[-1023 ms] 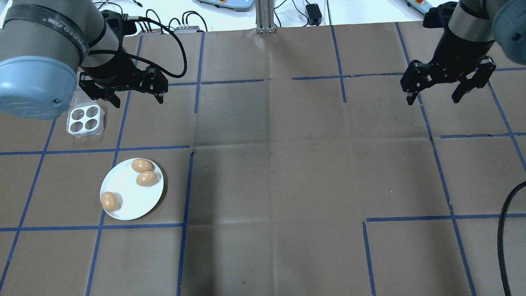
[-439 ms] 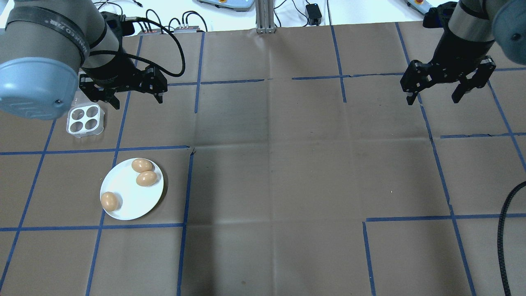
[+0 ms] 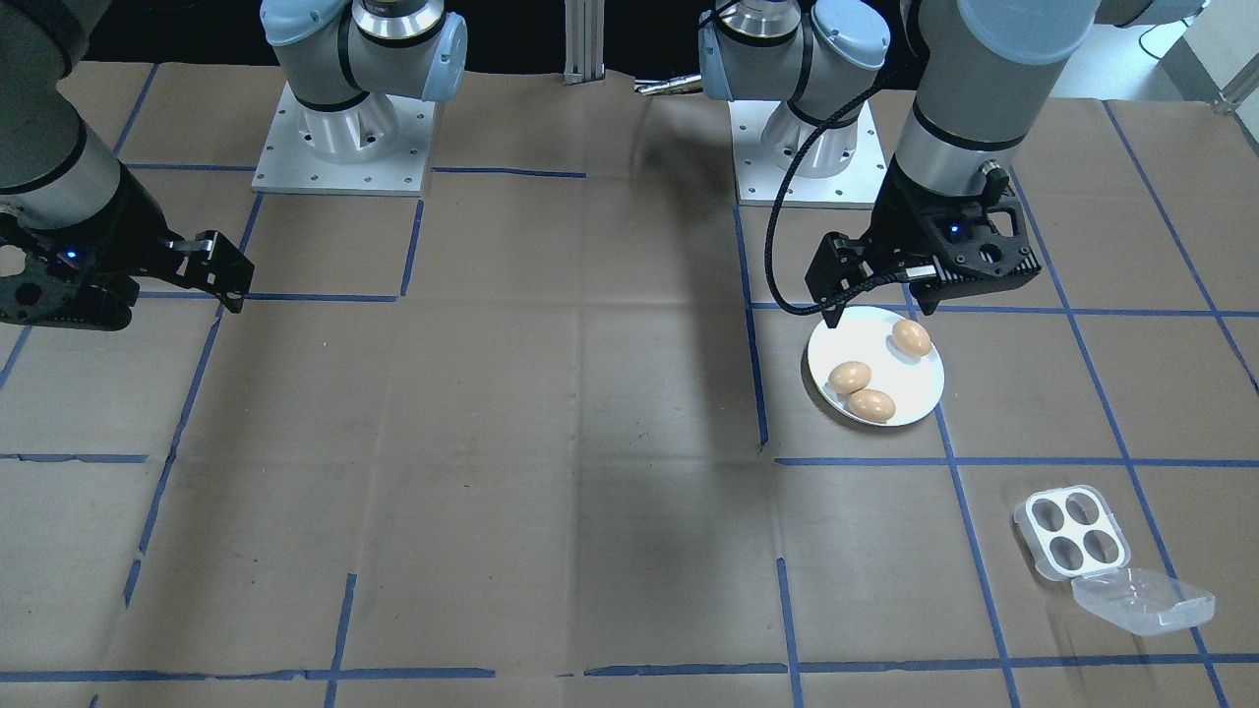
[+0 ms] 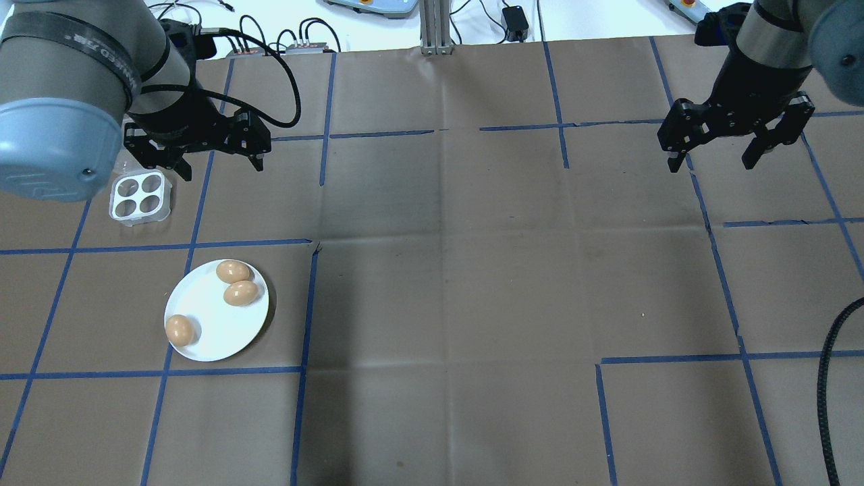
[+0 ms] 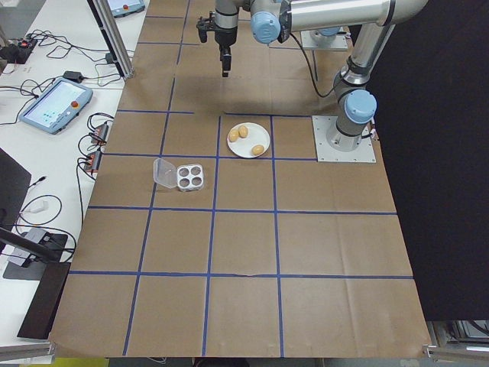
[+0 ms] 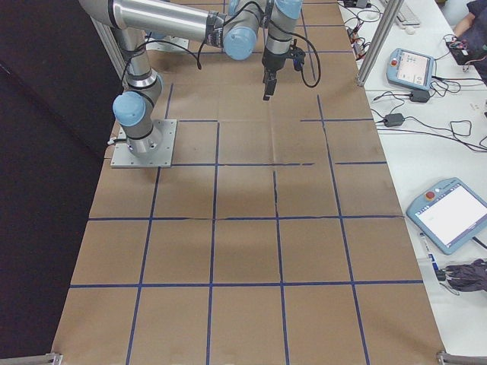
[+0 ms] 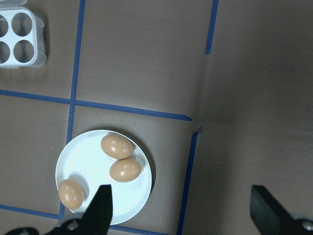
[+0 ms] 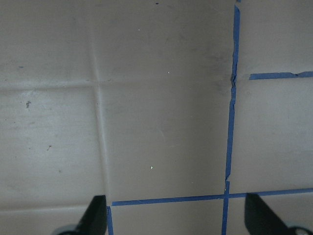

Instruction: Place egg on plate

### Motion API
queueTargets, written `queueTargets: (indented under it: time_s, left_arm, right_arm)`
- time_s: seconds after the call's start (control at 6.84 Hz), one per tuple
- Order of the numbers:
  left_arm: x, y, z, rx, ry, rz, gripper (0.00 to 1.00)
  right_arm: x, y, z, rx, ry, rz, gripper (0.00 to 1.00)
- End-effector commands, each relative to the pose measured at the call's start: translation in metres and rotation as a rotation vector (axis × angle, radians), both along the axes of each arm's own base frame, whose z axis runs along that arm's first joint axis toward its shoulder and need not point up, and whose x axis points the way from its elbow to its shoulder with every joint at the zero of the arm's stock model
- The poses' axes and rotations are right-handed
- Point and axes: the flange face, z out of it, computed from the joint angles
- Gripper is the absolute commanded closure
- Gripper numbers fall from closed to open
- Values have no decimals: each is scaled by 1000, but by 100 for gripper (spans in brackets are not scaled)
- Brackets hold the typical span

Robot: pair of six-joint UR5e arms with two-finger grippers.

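The white plate lies on the table's left half with three brown eggs on it: two side by side and one at the near rim. My left gripper hangs open and empty, high over the table between the plate and the far edge. The left wrist view looks down on the plate with its eggs past open fingers. My right gripper is open and empty far to the right; its wrist view holds only paper and tape. The front view has the plate below the left gripper.
A white four-cup egg tray, its cups empty, sits beyond the plate with its clear lid folded open. Blue tape lines cross the brown paper. A black cable hangs at the right edge. Arm bases stand on the robot's side.
The left arm has drifted slightly to the left and toward the plate. The plate, eggs, tray and right arm have stayed put.
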Motion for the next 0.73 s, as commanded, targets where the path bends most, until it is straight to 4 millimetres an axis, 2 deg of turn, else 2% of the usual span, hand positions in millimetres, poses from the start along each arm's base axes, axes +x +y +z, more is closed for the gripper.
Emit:
queueTargets:
  time_s: [0.0,0.29,0.44,0.58]
  left_arm:
    - [0,3,2,2,-2,0,0]
    - [-1,5,2,1,1,-1,0]
    - [-7,10,13,-27,16,-11,0]
    - [-8,10,6,-7,18,-15,0]
  right_arm:
    - [0,0,0,0,0,0,0]
    - [0,0,0,0,0,0,0]
    - [0,0,0,0,0,0,0]
    - [0,0,0,0,0,0,0]
